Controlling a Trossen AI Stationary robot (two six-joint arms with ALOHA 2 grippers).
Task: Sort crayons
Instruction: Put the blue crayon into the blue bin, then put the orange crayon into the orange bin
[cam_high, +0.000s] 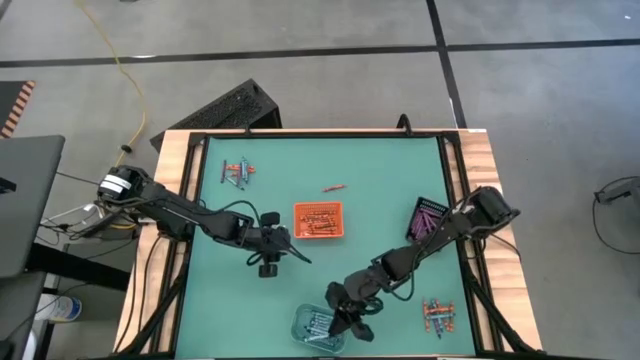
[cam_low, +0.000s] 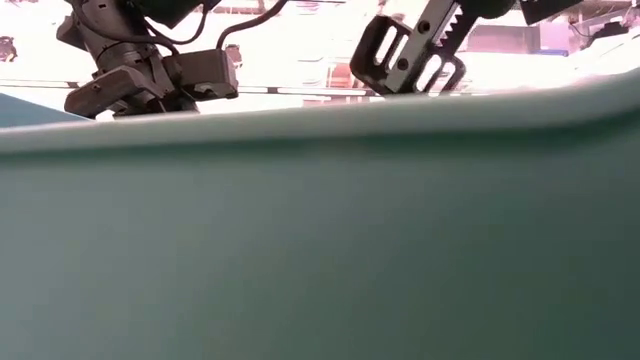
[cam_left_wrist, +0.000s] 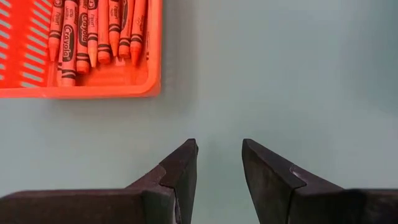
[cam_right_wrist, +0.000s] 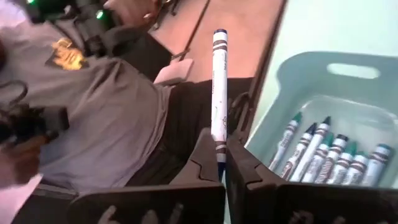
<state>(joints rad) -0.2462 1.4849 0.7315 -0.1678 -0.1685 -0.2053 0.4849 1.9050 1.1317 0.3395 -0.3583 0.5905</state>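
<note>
the right end effector (cam_right_wrist: 222, 163) pinched a blue crayon (cam_right_wrist: 219, 93) upright beside the clear tray (cam_right_wrist: 323, 78), so releasing off-centre risked it dropping outside, while the left end effector (cam_left_wrist: 219, 163) hung open near the orange tray (cam_left_wrist: 93, 90)

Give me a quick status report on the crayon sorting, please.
Right gripper shut on blue crayon above clear tray. Left gripper open, empty, beside orange tray.
</note>
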